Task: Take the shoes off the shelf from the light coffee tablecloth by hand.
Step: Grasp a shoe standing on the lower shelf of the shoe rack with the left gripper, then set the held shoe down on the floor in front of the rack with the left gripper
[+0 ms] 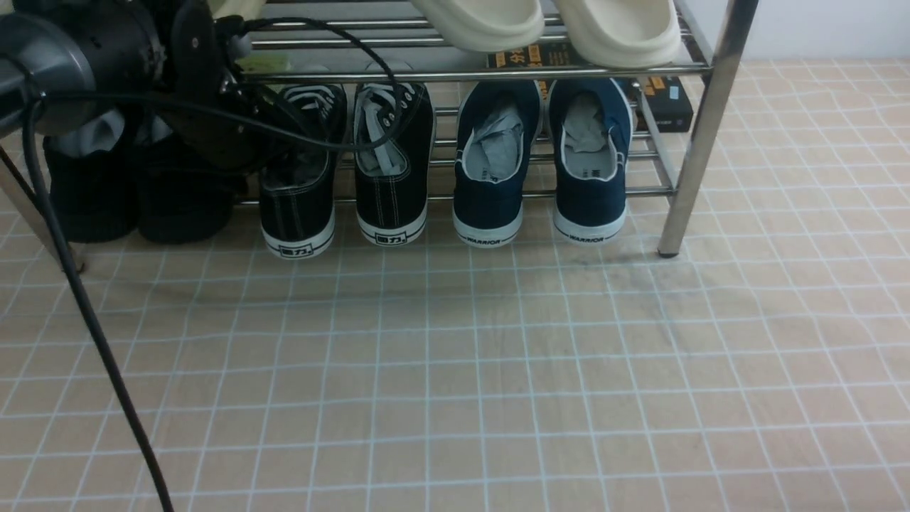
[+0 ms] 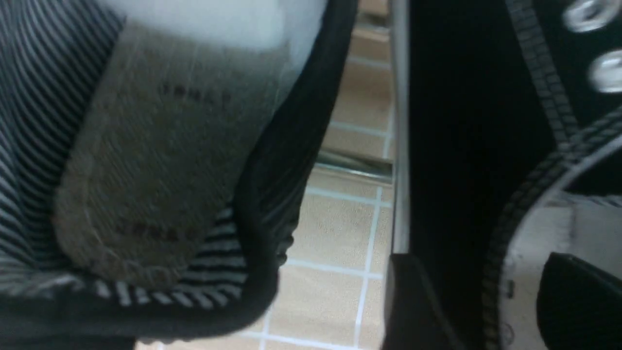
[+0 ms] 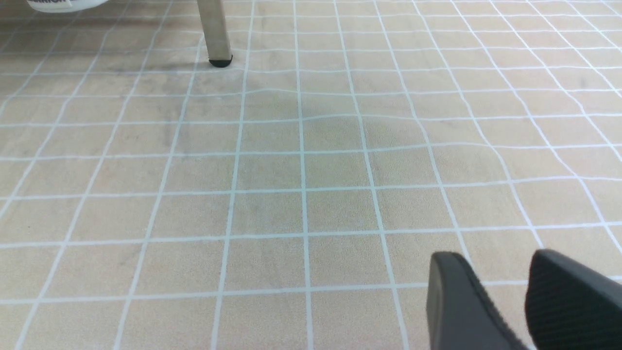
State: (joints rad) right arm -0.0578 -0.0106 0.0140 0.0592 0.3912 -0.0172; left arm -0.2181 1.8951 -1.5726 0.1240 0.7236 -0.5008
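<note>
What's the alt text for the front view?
The robot's left arm reaches into the lower tier of a chrome shelf, at a pair of black canvas sneakers with white soles. Navy slip-ons sit to their right, all-black shoes to their left, cream slippers on the tier above; everything stands on a beige grid tablecloth.

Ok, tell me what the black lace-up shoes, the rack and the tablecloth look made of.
Shoes: matte black woven canvas, white stitching, apparently rubber soles. Rack: shiny chromed metal tube, mirror glints. Tablecloth: thin beige printed fabric or vinyl, rippled; which one is unclear.
</note>
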